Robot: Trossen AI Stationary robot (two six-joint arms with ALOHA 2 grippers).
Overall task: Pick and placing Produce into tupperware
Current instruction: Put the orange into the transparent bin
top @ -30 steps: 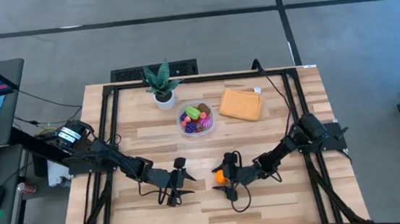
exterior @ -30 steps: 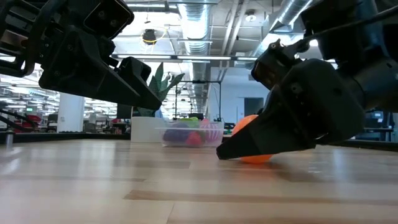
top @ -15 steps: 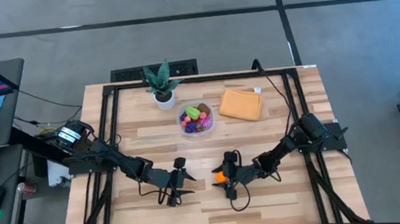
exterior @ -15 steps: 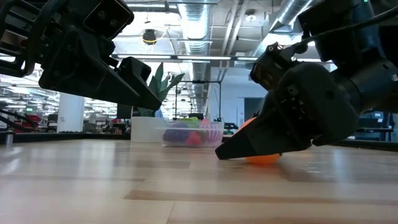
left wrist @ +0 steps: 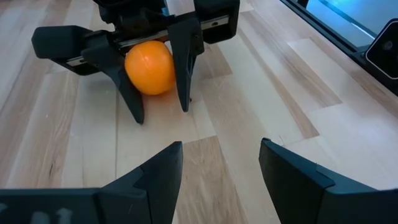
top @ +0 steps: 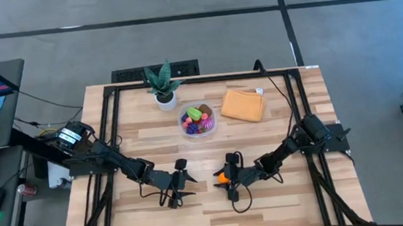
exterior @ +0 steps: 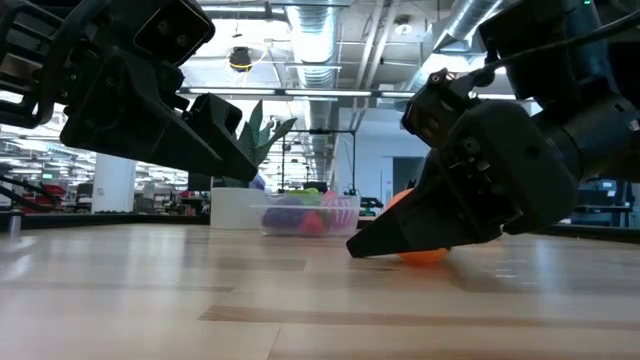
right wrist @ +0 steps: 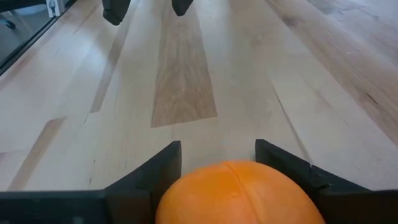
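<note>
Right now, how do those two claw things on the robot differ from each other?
The right gripper has an orange toy fruit between its fingers on the table; the left gripper has nothing between its open fingers. The right gripper's fingers sit close against the fruit; the left gripper's fingers stand apart. Both are dark, two-fingered, low over the wooden table.

- High view: bright, even light from above; the table shows only soft, short shadows under the arms.
- Low view: ceiling lamps glare at upper centre; both arms stand as dark, backlit shapes. The near boards are blurred, and a pale sheen lies on the wood.
- Left wrist view: sharp in the middle; the near fingers at the bottom are soft.
- Right wrist view: the orange at the bottom edge is slightly out of focus.
</note>
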